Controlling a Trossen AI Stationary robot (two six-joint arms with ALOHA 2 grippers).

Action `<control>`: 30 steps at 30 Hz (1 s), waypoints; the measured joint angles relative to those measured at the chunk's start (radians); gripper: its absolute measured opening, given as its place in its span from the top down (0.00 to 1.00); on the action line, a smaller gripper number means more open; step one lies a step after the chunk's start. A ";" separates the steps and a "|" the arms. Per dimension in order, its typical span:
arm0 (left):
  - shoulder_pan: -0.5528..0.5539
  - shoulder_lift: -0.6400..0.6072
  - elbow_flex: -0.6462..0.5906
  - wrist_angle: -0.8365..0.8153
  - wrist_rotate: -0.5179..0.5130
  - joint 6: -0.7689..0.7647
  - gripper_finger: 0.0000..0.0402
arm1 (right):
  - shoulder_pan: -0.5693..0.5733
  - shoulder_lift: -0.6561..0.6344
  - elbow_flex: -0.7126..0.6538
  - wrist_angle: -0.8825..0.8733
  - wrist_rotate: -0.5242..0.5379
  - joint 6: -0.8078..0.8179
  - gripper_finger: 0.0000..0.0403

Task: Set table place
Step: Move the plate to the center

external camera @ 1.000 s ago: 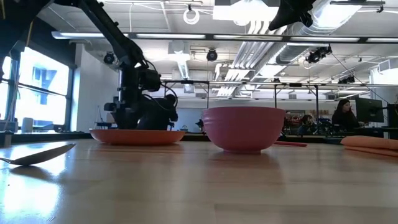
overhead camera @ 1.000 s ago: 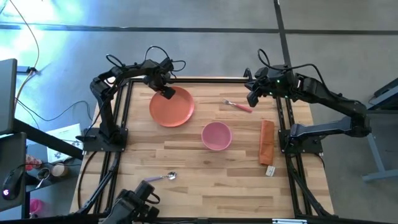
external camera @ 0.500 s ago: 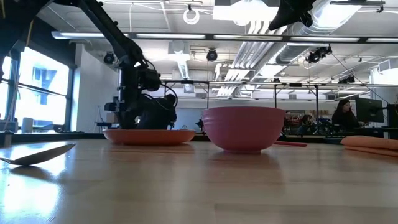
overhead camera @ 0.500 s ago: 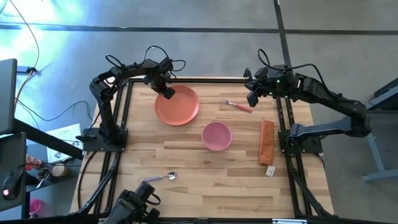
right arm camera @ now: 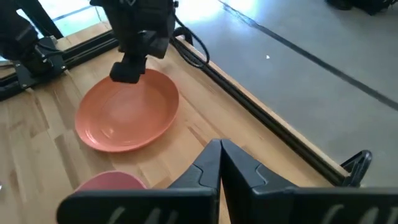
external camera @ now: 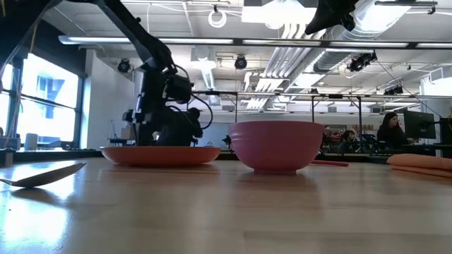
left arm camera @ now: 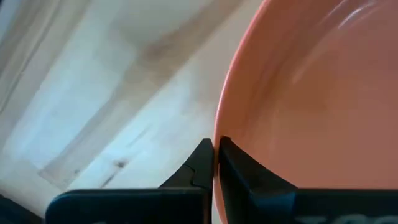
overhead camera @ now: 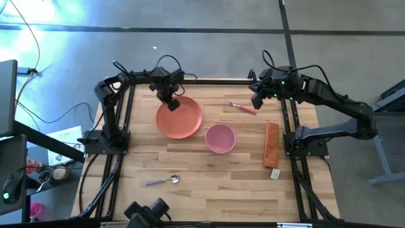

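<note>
left pincer [overhead camera: 172,101] pinching round orange plate [overhead camera: 180,119]

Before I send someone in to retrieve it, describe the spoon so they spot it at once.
On the wooden table, look away from the orange plate and pink bowl, toward the near edge on the left arm's side. The spoon lies there alone, with a lilac handle, unlike the pink-handled fork across the table.

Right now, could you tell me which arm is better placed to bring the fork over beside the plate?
The right. Its hand is shut and empty close by the fork, while the left hand is clamped on the plate rim.
</note>
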 joint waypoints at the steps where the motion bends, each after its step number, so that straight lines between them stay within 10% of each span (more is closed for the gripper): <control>1: -0.017 0.000 0.000 -0.001 -0.011 -0.005 0.99 | 0.002 0.007 0.000 0.000 -0.005 0.013 1.00; 30: -0.075 0.001 -0.001 0.000 -0.032 -0.031 1.00 | 0.340 0.777 -0.001 0.052 -0.182 0.150 1.00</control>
